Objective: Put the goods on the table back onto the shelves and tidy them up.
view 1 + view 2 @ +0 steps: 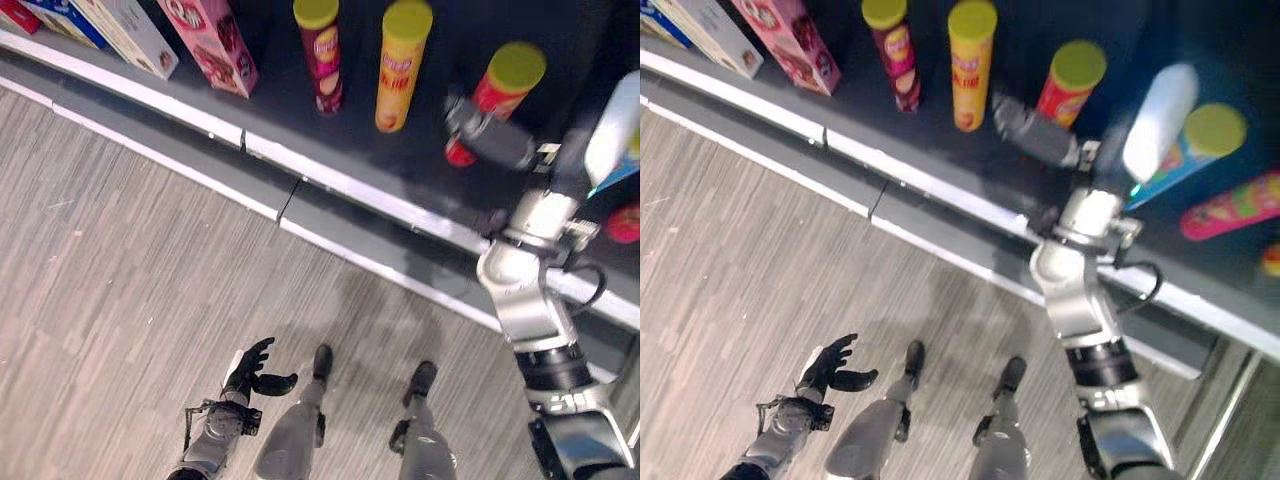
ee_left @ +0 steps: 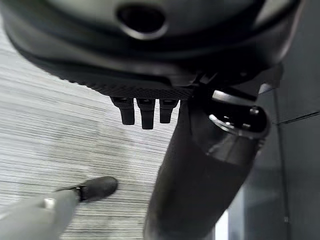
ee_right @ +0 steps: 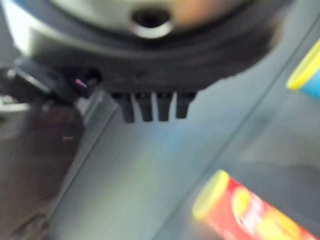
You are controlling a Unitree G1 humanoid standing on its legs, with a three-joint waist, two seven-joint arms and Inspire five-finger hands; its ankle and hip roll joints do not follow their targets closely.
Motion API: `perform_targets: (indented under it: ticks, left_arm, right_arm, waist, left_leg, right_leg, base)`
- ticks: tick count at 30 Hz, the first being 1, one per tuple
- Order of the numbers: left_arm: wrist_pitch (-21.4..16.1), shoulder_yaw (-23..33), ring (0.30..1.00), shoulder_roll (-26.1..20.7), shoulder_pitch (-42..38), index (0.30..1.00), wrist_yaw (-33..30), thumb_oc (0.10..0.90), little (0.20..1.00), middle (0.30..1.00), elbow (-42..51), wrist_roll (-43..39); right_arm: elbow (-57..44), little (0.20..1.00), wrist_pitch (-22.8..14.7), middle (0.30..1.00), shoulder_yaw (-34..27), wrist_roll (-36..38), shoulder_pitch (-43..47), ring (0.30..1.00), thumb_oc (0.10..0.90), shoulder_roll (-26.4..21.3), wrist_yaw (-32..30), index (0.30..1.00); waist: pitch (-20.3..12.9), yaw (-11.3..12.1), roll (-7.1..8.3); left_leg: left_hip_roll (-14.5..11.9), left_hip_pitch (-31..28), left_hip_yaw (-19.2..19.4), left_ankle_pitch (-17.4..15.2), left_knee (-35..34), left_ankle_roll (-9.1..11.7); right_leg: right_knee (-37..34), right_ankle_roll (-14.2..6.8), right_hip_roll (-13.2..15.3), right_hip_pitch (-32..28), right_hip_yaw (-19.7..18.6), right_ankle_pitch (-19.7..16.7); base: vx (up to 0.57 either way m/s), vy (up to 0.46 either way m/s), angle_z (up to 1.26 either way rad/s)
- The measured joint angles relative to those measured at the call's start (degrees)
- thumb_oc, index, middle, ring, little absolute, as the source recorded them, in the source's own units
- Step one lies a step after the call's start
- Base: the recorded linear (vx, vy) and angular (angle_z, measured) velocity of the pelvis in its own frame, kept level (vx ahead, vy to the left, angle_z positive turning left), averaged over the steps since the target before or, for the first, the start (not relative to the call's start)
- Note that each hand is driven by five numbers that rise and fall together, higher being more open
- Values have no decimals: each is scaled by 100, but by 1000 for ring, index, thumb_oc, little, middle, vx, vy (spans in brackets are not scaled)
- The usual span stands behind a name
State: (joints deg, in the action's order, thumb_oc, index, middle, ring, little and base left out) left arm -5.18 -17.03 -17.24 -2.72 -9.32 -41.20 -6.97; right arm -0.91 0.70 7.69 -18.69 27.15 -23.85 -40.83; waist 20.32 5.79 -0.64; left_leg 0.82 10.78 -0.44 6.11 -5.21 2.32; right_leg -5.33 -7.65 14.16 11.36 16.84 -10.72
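Red cardboard tube with a yellow-green lid (image 1: 1072,82) stands near the dark shelf's (image 1: 940,160) front edge, upright for display; right robot hand (image 1: 1035,132) beside it, fingers straight, empty; left robot hand (image 1: 250,372) relaxed over the floor.

Upright chip cans (image 1: 401,65) crowd the shelf (image 1: 350,190); gaps between.

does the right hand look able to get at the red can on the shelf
Probably yes. The right hand is already up over the shelf, right beside the red can, with its fingers straight and nothing between them. The yellow can stands clear to one side.
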Motion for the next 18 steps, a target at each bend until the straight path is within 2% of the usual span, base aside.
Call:
perform_targets:
  ticks: [2, 4, 6, 7, 8, 9, 10, 11, 12, 13, 14, 15, 16, 17, 18]
  left_arm:
    - [209, 295, 900, -27, 95, 900, 0, 800, 900, 900, -623, 288]
    - [305, 586, 900, -129, 389, 900, 39, 800, 900, 900, -842, 492]
    - [296, 685, 900, -206, 463, 900, 129, 800, 900, 900, -919, 517]
    - [305, 797, 900, -256, 502, 900, 177, 800, 900, 900, -1045, 541]
    - [309, 812, 900, -314, 524, 900, 230, 800, 900, 900, -1039, 570]
    - [300, 831, 900, -330, 529, 900, 249, 800, 900, 900, -1017, 652]
    - [276, 837, 900, -344, 509, 900, 242, 800, 900, 900, -991, 705]
    - [270, 835, 900, -389, 463, 900, 245, 800, 900, 900, -994, 712]
    - [262, 829, 900, -414, 437, 900, 245, 800, 900, 900, -1000, 712]
    - [266, 824, 900, -398, 483, 900, 245, 800, 900, 900, -1045, 709]
    - [269, 825, 900, -380, 553, 900, 247, 800, 900, 900, -1039, 705]
    - [268, 830, 900, -400, 580, 900, 249, 800, 900, 900, -1025, 704]
    - [264, 837, 900, -444, 661, 900, 273, 800, 900, 900, -926, 695]
    - [255, 922, 900, -577, 828, 900, 346, 800, 900, 900, -847, 695]
    - [249, 1007, 900, -584, 907, 900, 367, 800, 900, 900, -829, 694]
  right_arm:
    - [0, 900, -287, 900, 409, 819, -879, 900, 800, 356, 907, 900]
    - [13, 900, -386, 900, 619, 1626, -1864, 900, 800, 237, 1865, 900]
    - [-71, 900, -476, 900, 552, 2072, -2348, 900, 800, 83, 2405, 900]
    - [-73, 900, -515, 900, 591, 2257, -2555, 900, 800, -111, 2741, 900]
    - [-72, 900, -526, 900, 588, 2337, -2650, 900, 800, -214, 2849, 900]
    - [-51, 900, -527, 900, 575, 2417, -2790, 900, 800, -336, 2936, 900]
    - [-34, 900, -525, 900, 561, 2447, -2854, 900, 800, -415, 2977, 900]
    - [-33, 900, -527, 900, 537, 2462, -2863, 900, 800, -437, 3028, 900]
    - [-44, 900, -542, 900, 554, 2499, -2803, 900, 800, -451, 3134, 900]
    - [-52, 900, -563, 900, 676, 2530, -2688, 900, 800, -518, 3213, 900]
    - [-91, 900, -600, 900, 801, 2573, -2564, 900, 800, -636, 3274, 900]
    - [-198, 900, -623, 900, 822, 2580, -2528, 900, 800, -750, 3339, 900]
    - [-486, 900, -652, 900, 807, 2693, -2477, 900, 800, -1031, 3451, 900]
    - [-735, 900, -729, 900, 785, 2774, -2375, 900, 800, -1201, 3559, 900]
    - [-781, 900, -821, 900, 730, 2830, -2356, 900, 800, -1209, 3558, 900]
  waist:
    - [-239, -170, 360]
    - [-484, -449, 633]
    - [-555, -593, 726]
    - [-566, -686, 744]
    - [-566, -794, 737]
    - [-558, -862, 673]
    - [-547, -846, 572]
    - [-560, -829, 480]
    - [-557, -714, 379]
    - [-546, -566, 278]
    - [-576, -478, 315]
    - [-589, -471, 304]
    - [-670, -433, 372]
    - [-808, -299, 554]
    - [-895, -289, 620]
  left_leg:
    - [10, -298, 322, -73, -1, -86]
    - [33, -515, 645, -143, -2, -158]
    - [14, -553, 985, -170, 1, -162]
    - [-77, -589, 1342, -197, 1, -208]
    - [-189, -608, 1517, -145, 0, -281]
    - [-305, -632, 1572, -145, -2, -300]
    - [-484, -653, 1689, -133, 0, -287]
    - [-698, -667, 1793, -103, 3, -254]
    - [-985, -757, 2090, -33, 9, -155]
    - [-1186, -908, 2366, -5, 39, -118]
    - [-1281, -1025, 2537, 1, 97, -107]
    - [-1317, -1044, 2572, 20, 133, -77]
    - [-1358, -1171, 2748, 77, 104, 130]
    - [-1434, -1223, 2948, 173, 111, 293]
    - [-1500, -1253, 2992, 191, 123, 323]
  right_leg:
    - [0, -2, 0, -105, -317, -49]
    - [1, -13, -3, -123, -570, -160]
    - [2, -68, -55, 63, -665, -429]
    - [0, -345, -185, 322, -757, -926]
    - [-9, -306, -198, 367, -710, -996]
    - [49, -417, -210, 310, -219, -716]
    - [185, -335, -212, 259, -45, -497]
    - [358, -378, -155, 145, 66, -377]
    - [743, -503, -2, -1, 277, -253]
    - [1107, -622, 346, -162, 797, -146]
    - [1253, -630, 685, -342, 1055, -66]
    - [1224, -656, 877, -497, 1149, -61]
    - [1176, -665, 1078, -698, 1344, -57]
    - [1024, -270, 1042, -770, 1435, -540]
    - [771, -427, 906, -856, 1503, -204]
  base:
    - [35, 212, -66]
    - [-78, 161, -84]
    - [-130, -2, -108]
    - [-133, -56, -131]
    - [-128, -53, -117]
    - [-93, -35, -64]
    - [-163, -87, -63]
    - [-168, -114, -95]
    - [-150, -163, -126]
    - [-25, -184, -146]
    - [-30, -288, -113]
    - [19, -217, -87]
    - [-35, -283, -97]
    - [31, -296, -104]
    - [19, -289, -114]
